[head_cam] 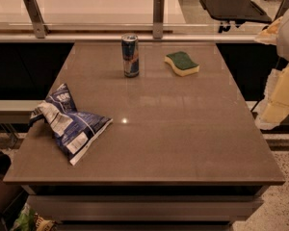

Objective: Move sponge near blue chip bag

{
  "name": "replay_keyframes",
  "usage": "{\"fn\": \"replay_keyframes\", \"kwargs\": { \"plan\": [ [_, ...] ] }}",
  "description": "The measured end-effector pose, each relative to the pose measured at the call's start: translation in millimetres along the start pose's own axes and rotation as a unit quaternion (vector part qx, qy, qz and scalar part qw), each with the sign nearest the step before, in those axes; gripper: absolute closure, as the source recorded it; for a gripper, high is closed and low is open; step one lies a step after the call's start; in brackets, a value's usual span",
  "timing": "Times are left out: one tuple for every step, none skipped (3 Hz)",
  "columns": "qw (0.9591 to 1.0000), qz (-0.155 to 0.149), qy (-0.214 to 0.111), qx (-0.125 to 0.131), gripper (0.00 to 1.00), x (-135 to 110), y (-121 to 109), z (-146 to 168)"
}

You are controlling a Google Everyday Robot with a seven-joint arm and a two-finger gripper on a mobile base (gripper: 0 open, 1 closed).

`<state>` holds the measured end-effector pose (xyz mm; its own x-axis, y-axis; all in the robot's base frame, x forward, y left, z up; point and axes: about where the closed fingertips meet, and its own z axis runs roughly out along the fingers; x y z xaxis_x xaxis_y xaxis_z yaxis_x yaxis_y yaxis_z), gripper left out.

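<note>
The sponge (182,63), pale yellow with a dark green top, lies flat on the far right part of the grey table (173,129). The crumpled blue chip bag (70,121) with white label patches lies at the table's left edge, far from the sponge. My gripper (278,102) hangs off the right side of the table, past its edge, to the right of and nearer than the sponge. It touches nothing.
A slim blue-and-silver drink can (130,55) stands upright at the far middle, left of the sponge. A glass rail with metal posts (158,16) runs behind the table. A dark tray table (233,7) stands at the back right.
</note>
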<state>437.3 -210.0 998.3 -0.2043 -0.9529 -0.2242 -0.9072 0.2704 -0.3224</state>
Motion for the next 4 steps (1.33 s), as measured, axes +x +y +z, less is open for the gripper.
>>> {"fn": "replay_keyframes", "kwargs": {
  "plan": [
    [1.0000, 0.000, 0.000, 0.000, 0.00, 0, 0, 0],
    [0.9998, 0.015, -0.012, 0.011, 0.00, -3, -6, 1],
    [0.9981, 0.048, -0.032, 0.023, 0.00, -9, -8, 7],
    [0.9916, 0.105, -0.059, 0.046, 0.00, -22, -7, 20]
  ]
}}
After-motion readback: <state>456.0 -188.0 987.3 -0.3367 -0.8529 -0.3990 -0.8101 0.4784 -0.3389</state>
